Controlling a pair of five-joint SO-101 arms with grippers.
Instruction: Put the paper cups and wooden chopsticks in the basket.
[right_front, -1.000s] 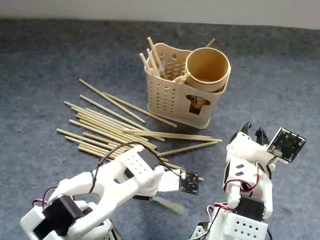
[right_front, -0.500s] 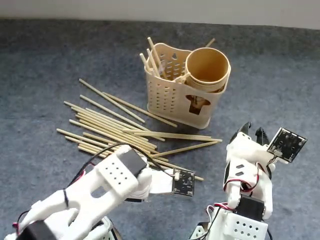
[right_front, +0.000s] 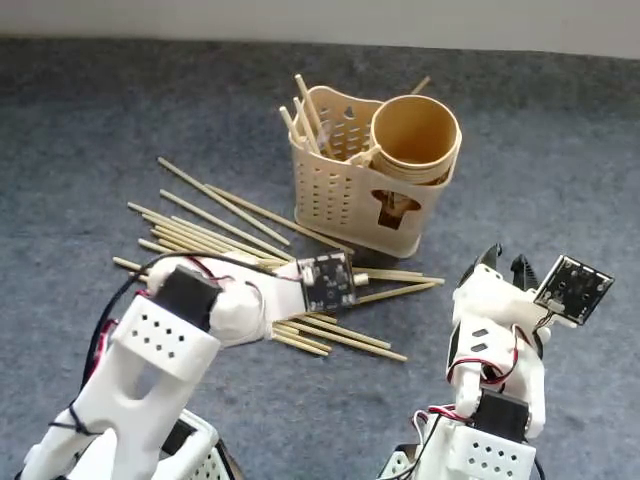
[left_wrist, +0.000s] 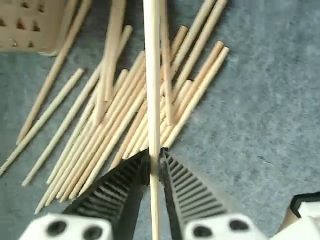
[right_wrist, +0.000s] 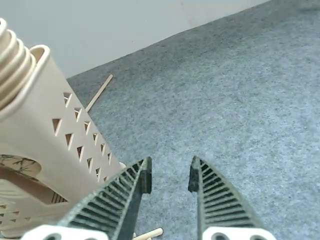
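- Over the last second my left arm swung from the near edge out over the chopstick pile (right_front: 215, 240). The left gripper (left_wrist: 155, 161) is now pinched on one chopstick (left_wrist: 151, 75), so I judge a pick is under way.
- That chopstick's long axis runs in line with the gripper, far end pointing past the basket (right_front: 340, 200) foot.
- The right gripper (right_wrist: 169, 180) is unmoved, narrowly parted and empty.

Light: was bright, even and diffuse, falling from overhead in all my views. Shadows: soft and thin, lay beside the chopsticks (right_front: 215, 240) and at the basket (right_front: 335, 195) foot. Glare: mild sheen showed on my left arm (right_front: 160, 340).
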